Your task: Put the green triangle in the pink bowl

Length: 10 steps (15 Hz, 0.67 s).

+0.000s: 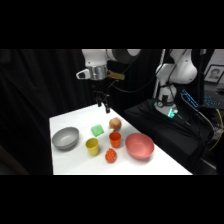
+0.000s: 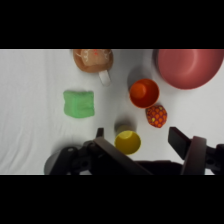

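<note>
The green triangle (image 1: 97, 130) lies on the white table, a small light-green block just left of a tan mug-like object. In the wrist view the green triangle (image 2: 79, 103) sits left of centre, ahead of the fingers. The pink bowl (image 1: 139, 146) stands at the table's right front, and the pink bowl (image 2: 187, 67) fills the upper right corner of the wrist view. My gripper (image 1: 103, 104) hangs in the air above the table's back part, behind and above the green triangle. Seen from the wrist, the gripper (image 2: 137, 134) is open and holds nothing.
A grey bowl (image 1: 65, 138) stands at the left. A yellow cup (image 1: 92, 146), an orange cup (image 1: 115, 139) and a red-orange dotted ball (image 1: 111, 156) cluster between the green triangle and the pink bowl. The tan mug-like object (image 1: 115, 123) stands behind the orange cup.
</note>
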{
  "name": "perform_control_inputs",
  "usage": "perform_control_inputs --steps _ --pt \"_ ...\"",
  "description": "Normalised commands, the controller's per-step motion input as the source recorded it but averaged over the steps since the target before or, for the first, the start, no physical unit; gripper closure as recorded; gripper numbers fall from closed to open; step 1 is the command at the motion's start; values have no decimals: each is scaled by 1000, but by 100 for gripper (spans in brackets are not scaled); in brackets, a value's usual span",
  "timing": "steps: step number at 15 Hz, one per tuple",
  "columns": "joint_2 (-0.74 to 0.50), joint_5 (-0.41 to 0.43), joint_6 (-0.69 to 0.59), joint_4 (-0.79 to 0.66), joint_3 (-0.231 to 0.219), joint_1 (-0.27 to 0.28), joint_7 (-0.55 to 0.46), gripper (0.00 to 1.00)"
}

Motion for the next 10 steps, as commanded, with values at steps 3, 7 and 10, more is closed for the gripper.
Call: perform_control_inputs --steps 3,7,10 --pt "2 1 9 30 4 -43 -61 0" --pt "5 -31 54 67 -48 -94 -164 0" --pt "61 -31 120 103 -72 -117 -258 0"
